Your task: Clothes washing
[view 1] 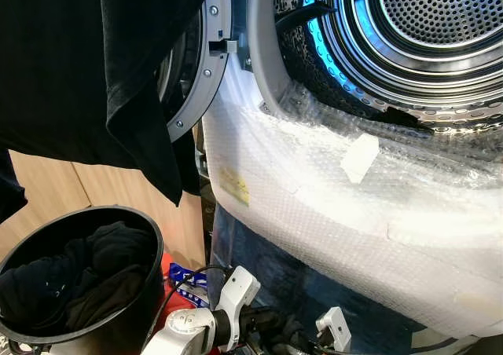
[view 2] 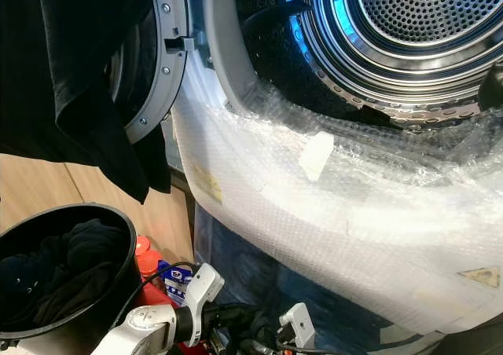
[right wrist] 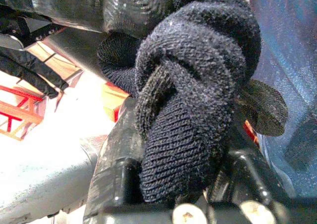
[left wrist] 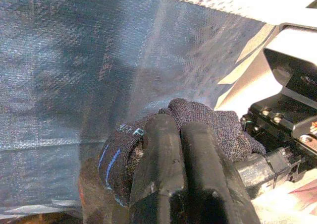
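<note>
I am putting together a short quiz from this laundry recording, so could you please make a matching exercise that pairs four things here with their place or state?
Things:
1. black bucket
2. washer drum
3. knitted black sock
4. black garment

Places or states:
A. hangs in front of the open washer door
B. gripped between the fingers of both grippers
C. holds dark clothes, low on the robot's left
D. perforated metal, lit blue at the rim

Pairs: 1-C, 2-D, 3-B, 4-A

black bucket (view 1: 118,292) holds dark clothes (view 1: 78,272); red container (view 2: 145,265) stands just beside bucket, low down.
</note>
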`<state>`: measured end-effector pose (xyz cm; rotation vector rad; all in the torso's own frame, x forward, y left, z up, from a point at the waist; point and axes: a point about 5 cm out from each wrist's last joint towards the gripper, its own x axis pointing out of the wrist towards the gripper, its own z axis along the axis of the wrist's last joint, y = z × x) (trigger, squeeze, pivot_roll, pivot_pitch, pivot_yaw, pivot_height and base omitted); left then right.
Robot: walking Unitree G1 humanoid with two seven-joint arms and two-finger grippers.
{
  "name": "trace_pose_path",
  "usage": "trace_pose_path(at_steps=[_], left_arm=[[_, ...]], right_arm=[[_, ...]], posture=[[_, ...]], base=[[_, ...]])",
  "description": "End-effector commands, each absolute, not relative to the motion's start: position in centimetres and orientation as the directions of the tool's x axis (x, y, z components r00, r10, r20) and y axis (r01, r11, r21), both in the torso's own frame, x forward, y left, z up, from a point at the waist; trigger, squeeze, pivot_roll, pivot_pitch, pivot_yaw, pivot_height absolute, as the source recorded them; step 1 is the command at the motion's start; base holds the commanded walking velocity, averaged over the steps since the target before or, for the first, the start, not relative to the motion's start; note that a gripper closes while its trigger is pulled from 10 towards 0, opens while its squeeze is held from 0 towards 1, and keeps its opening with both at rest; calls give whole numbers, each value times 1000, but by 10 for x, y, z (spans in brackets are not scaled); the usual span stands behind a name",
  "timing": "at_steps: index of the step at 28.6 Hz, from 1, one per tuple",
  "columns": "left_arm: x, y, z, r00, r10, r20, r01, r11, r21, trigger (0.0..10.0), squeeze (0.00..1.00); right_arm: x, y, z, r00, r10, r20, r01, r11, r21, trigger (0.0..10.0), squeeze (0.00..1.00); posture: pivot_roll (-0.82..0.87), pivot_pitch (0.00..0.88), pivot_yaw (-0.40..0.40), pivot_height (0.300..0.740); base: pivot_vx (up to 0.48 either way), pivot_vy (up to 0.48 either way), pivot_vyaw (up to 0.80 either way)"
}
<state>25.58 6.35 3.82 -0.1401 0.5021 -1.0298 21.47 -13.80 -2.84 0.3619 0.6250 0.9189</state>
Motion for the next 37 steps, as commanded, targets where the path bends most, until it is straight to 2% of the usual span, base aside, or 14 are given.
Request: trace_pose_path(at_steps=[1, 10, 11, 12, 13, 14, 18, 19, 20, 22, 29, 32, 33, 37], left_arm=[[253, 60, 35, 389, -852, -350, 792, 503, -345, 0, 0], [255, 61, 37, 419, -842, -341, 779, 526, -342, 0, 0], [255, 62, 37, 425, -838, -343, 777, 532, -336, 941, 0], [255, 62, 37, 429, -835, -345, 776, 536, -332, 941, 0], [256, 63, 36, 443, -825, -351, 765, 552, -332, 5059, 0], [256, 63, 36, 447, -823, -351, 760, 556, -336, 10000, 0], [261, 66, 38, 477, -807, -348, 744, 581, -330, 10000, 0], [262, 67, 40, 480, -808, -342, 741, 582, -335, 10000, 133], [262, 68, 41, 480, -809, -339, 741, 581, -338, 10000, 1000], [261, 69, 47, 467, -825, -319, 734, 563, -380, 10000, 1000], [258, 78, 72, 416, -867, -274, 794, 494, -354, 10000, 1000], [259, 83, 84, 420, -876, -236, 799, 480, -361, 10000, 1000], [260, 86, 88, 437, -870, -229, 799, 492, -346, 10000, 1000], [275, 108, 107, 629, -733, -258, 723, 674, -152, 10000, 1000]], right_arm=[[222, -131, -20, 453, 845, -285, -652, 532, 540, 0, 0], [222, -130, -19, 455, 850, -267, -650, 522, 552, 0, 0], [222, -130, -19, 453, 851, -268, -652, 520, 552, 0, 0], [222, -130, -19, 451, 851, -268, -653, 519, 551, 0, 0], [222, -129, -19, 449, 852, -268, -654, 518, 551, 0, 0], [223, -129, -19, 449, 853, -267, -654, 517, 551, 0, 0], [222, -129, -19, 444, 855, -267, -656, 514, 554, 0, 0], [222, -129, -19, 443, 856, -267, -656, 513, 554, 0, 0], [222, -129, -19, 442, 855, -271, -656, 514, 552, 0, 0], [221, -129, -20, 439, 855, -275, -655, 515, 553, 0, 0], [219, -127, -22, 431, 858, -279, -654, 510, 559, 0, 0], [219, -126, -22, 427, 860, -279, -655, 507, 560, 0, 0], [218, -125, -23, 425, 860, -281, -655, 507, 560, 0, 0], [215, -126, -25, 420, 858, -294, -652, 511, 560, 0, 0]], posture=[[-18, 8, -59, 740], [-16, 8, -59, 740], [-16, 8, -59, 740], [-16, 8, -59, 740], [-16, 8, -59, 740], [-16, 8, -59, 740], [-11, 9, -60, 740], [-10, 10, -59, 740], [-10, 10, -59, 740], [-8, 11, -59, 740], [3, 14, -57, 740], [11, 17, -56, 740], [11, 18, -55, 740], [13, 20, -52, 740]], base=[[0, 0, 0], [0, 0, 0], [0, 0, 0], [0, 0, 0], [0, 0, 0], [0, 0, 0], [0, 0, 0], [0, 0, 0], [0, 0, 0], [0, 0, 0], [0, 0, 0], [0, 0, 0], [0, 0, 0], [0, 0, 0]])
